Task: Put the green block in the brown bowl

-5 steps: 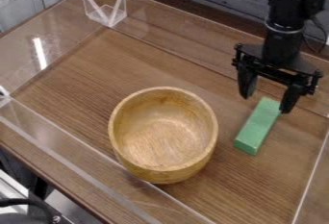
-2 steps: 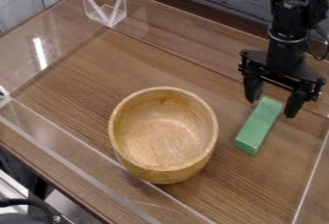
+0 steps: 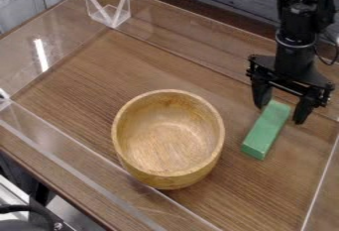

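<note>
The green block (image 3: 265,133) lies flat on the wooden table, just right of the brown bowl (image 3: 167,138). It is a bright green bar, its long side running toward the back right. My gripper (image 3: 287,107) hangs straight down over the block's far end, open, with one black finger on each side of that end. Nothing is held between the fingers. The bowl stands upright with nothing in it, a short gap from the block.
Clear acrylic walls (image 3: 54,136) fence the wooden table (image 3: 146,66) on all sides. A small clear plastic stand (image 3: 107,9) sits at the back left corner. The back wall runs close behind the block and gripper.
</note>
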You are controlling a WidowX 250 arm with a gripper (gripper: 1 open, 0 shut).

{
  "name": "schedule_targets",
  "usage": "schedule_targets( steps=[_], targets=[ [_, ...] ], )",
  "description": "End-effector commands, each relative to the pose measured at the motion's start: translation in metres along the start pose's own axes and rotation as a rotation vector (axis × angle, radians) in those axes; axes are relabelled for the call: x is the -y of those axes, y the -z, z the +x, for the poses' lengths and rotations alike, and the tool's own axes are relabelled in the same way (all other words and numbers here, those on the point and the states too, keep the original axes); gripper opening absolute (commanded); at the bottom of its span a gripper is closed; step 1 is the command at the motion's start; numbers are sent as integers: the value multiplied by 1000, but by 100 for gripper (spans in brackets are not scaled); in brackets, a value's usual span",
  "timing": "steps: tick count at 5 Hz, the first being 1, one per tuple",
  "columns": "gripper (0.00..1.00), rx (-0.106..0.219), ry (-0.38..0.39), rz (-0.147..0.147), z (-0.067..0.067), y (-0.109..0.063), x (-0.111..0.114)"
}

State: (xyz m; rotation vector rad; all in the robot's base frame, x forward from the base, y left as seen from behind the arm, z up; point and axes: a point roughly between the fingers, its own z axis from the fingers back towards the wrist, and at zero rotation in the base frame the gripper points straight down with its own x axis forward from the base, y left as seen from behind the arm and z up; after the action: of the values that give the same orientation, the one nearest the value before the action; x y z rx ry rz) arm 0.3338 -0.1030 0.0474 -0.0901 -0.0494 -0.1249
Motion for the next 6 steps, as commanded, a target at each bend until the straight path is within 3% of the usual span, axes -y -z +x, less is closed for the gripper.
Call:
schedule_targets(
  steps=[1, 6],
  targets=[
    [100, 70, 3, -19, 14, -18, 0],
    [100, 84, 16, -55, 17, -18, -9]
  ],
)
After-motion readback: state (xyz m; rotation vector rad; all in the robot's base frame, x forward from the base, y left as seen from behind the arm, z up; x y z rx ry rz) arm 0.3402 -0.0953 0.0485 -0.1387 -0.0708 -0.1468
